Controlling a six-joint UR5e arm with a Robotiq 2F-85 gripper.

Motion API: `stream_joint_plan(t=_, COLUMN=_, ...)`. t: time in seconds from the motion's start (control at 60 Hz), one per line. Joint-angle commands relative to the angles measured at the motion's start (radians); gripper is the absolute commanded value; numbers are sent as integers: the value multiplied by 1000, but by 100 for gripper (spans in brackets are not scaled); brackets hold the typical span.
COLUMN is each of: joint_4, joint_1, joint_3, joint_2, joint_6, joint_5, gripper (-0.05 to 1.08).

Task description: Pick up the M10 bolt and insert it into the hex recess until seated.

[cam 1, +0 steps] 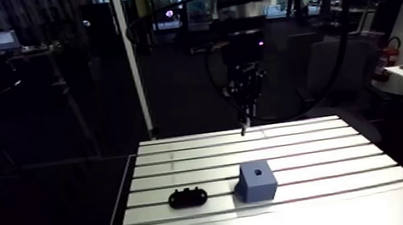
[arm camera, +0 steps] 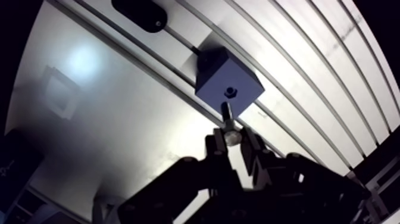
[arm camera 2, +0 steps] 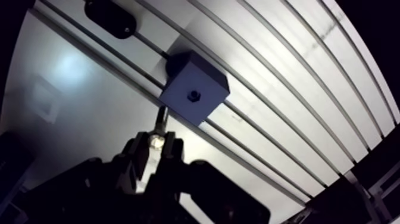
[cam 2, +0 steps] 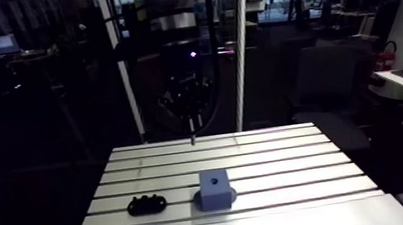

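The bolt [arm camera: 228, 121] is clamped, shank down, between the nearly closed fingers of the gripper [arm camera: 232, 143] high over the table. The block [cam 1: 257, 181] with its recess [cam 1: 254, 173] is set below, a black part [cam 1: 187, 196] to its left.

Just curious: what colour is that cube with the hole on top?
The block is greyish blue, clearest in the arm view.

surroundings dark | table [cam 1: 318, 217] bright, glare patch | wrist view: straight edges bowed
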State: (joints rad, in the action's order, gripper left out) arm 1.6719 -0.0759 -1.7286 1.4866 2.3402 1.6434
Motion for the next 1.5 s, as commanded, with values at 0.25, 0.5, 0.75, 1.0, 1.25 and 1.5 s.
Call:
stream_joint_plan(t=0.25, joint_4=-37, joint_1=-47, joint_3=-45, joint_2=-8, joint_6=11, joint_5=25, gripper=108)
stream_joint_plan(t=0.5, joint_4=-30, joint_1=-45, joint_3=-52, joint_2=-46, joint_6=5, joint_5=34, gripper=108)
stream_joint_plan(t=0.75, joint_4=-30, joint_1=-45, joint_3=-45, joint_2=-83, joint_6=-5, joint_5=57, gripper=108)
stream_joint_plan(t=1.0, joint_4=-10, joint_1=-44, joint_3=-38, joint_2=-90, joint_6=-27, joint_5=63, gripper=108)
stream_joint_plan(t=1.25, joint_4=21, joint_1=-35, joint_3=-47, joint_2=-103, joint_6=-49, joint_5=66, gripper=108)
stream_joint_plan(t=1.5, joint_4=59, joint_1=-31, joint_3=-52, joint_2=-120, joint_6=-51, joint_5=66, gripper=108)
